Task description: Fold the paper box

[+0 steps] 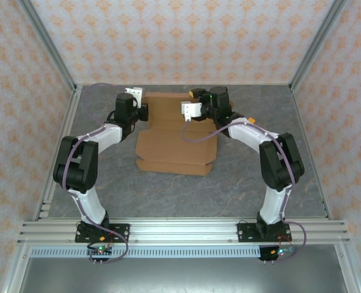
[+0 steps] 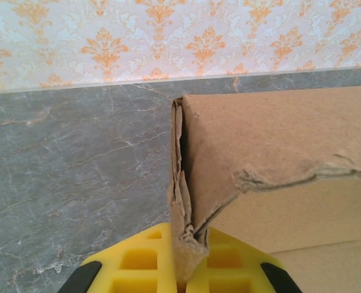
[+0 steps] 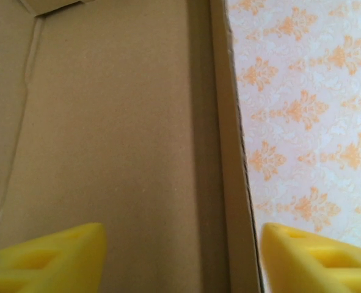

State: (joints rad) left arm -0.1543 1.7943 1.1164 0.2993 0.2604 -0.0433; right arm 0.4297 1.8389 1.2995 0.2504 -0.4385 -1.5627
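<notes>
The paper box is brown corrugated cardboard in the middle of the table, its near part lying flat and its far part raised. My left gripper is at its far left corner. In the left wrist view the yellow fingers are pinched shut on a frayed, upright corner of the cardboard. My right gripper is over the far part of the box. In the right wrist view it stands open, its fingertips on either side of an upright wall edge, not touching it.
The grey marbled table has bare room on both sides of the box. Orange-patterned walls and metal posts close it in at the back and sides. An aluminium rail with the arm bases runs along the near edge.
</notes>
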